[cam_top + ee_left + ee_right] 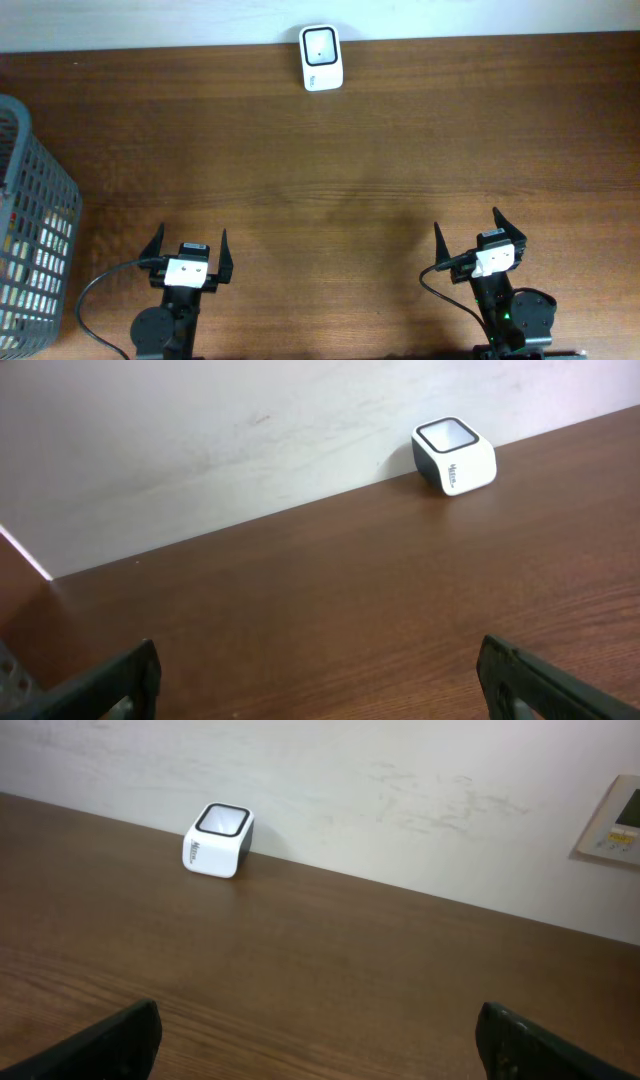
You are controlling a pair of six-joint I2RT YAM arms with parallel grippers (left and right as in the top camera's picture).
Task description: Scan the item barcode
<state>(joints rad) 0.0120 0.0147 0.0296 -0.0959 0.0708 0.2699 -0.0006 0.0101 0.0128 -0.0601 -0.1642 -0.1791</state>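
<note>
Scanner (pixel 321 58): small white box with a dark-framed window on top. It sits top centre of the overhead frame, at the far edge of the table (pixel 330 170) and right against the white wall (pixel 400 780). It stands upright and alone, with nothing touching it.

Around it is bare brown wood on all sides but the back. Nothing stands between the scanner and either arm.

Grey mesh basket (pixel 30 230) is at the left edge of the frame, partly cut off and well apart from the scanner. Some coloured stuff shows through the mesh, too indistinct to identify. It's the only obstacle on the table, and it's nearest the left arm's side.

Left tool (pixel 191 240) is lower left of centre with its fingers spread wide apart, holding nothing. It points up-frame toward the wall.

Right tool (pixel 470 235) is lower right, fingers likewise wide apart and empty, angled slightly to the left.

Both tools are at the near edge, well apart from each other and from the scanner. Black cables (pixel 95 290) loop out beside each arm base at the bottom of the frame.

A beige wall panel (pixel 615 820) shows upper right in the right wrist view, above table level.

The wall closes off the far table edge. The middle of the table is open.
</note>
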